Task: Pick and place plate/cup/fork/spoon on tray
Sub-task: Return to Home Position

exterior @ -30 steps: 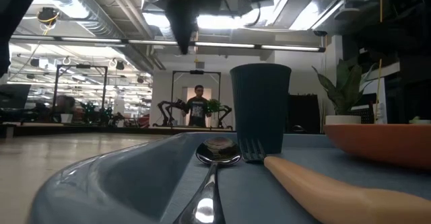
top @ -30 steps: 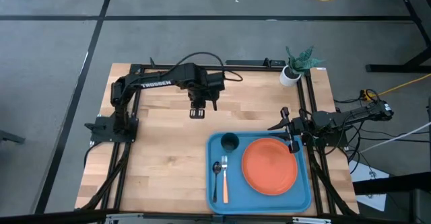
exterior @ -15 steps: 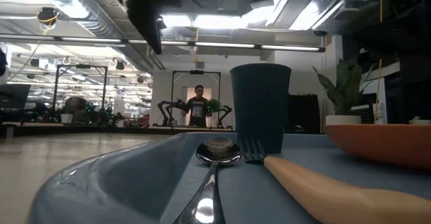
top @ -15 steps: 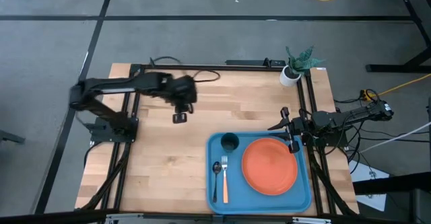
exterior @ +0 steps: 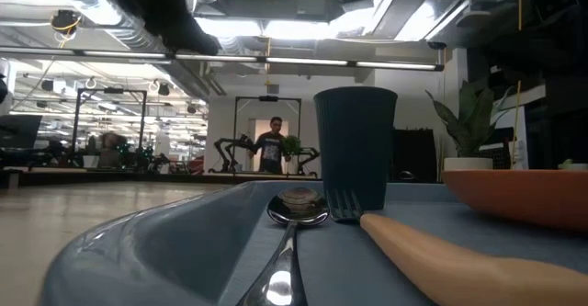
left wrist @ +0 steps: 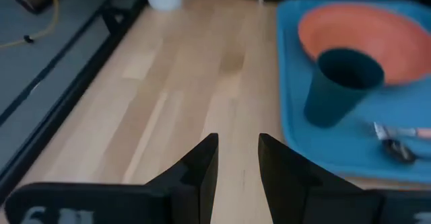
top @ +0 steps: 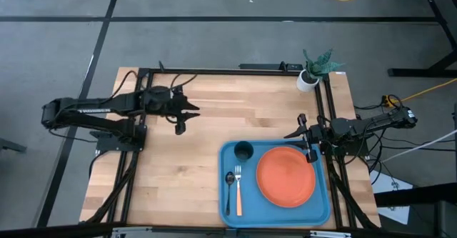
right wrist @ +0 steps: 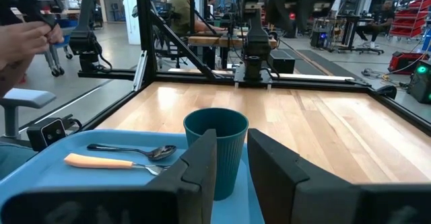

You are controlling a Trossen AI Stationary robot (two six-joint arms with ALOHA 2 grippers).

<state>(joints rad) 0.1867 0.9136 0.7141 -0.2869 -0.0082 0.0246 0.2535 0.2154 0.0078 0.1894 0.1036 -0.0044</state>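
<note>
We are seeing plate point(top: 285, 176), cup point(top: 243, 151), fork point(top: 238, 189) and spoon point(top: 229, 189) sitting on the tray point(top: 226, 215); left gripper point(top: 184, 113) and right gripper point(top: 305, 139) are both hanging parted, empty. The cup is looking light, rigid, best pinched at its rim.

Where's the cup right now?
In the high view, the cup stands upright in the tray's far left corner, beside the plate, just beyond the spoon and fork.

Low view crops the plate point(exterior: 528, 194); distant person point(exterior: 276, 148) perhaps blurred.
</note>
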